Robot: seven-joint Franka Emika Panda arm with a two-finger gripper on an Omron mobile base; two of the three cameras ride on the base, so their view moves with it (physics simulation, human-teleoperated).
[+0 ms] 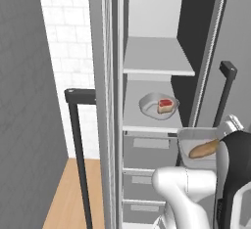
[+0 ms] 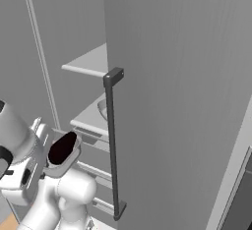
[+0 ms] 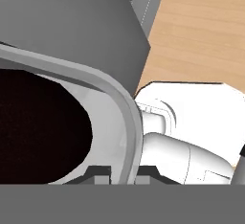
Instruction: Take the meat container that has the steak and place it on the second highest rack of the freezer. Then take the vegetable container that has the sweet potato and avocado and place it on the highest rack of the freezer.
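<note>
vegetable container (image 1: 196,140) clamped in shut jaws — outside the open freezer (image 1: 147,22)
to the jaws' left the meat container (image 1: 158,106) with the steak (image 1: 166,105) sits on the lower shelf; in the gripped tray lie the sweet potato (image 1: 204,149) and the avocado (image 2: 62,148) — highest rack (image 1: 157,59) above.

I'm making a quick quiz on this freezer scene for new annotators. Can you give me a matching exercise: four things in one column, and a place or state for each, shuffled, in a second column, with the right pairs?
Things:
1. meat container
2. vegetable container
3. highest rack
4. steak

Places or states:
A. bare, nothing on it
B. lies inside the rounded grey dish
C. held up by the arm in front of the drawers, avocado inside
D. rests on the second highest rack of the freezer

Pairs: 1-D, 2-C, 3-A, 4-B
</note>
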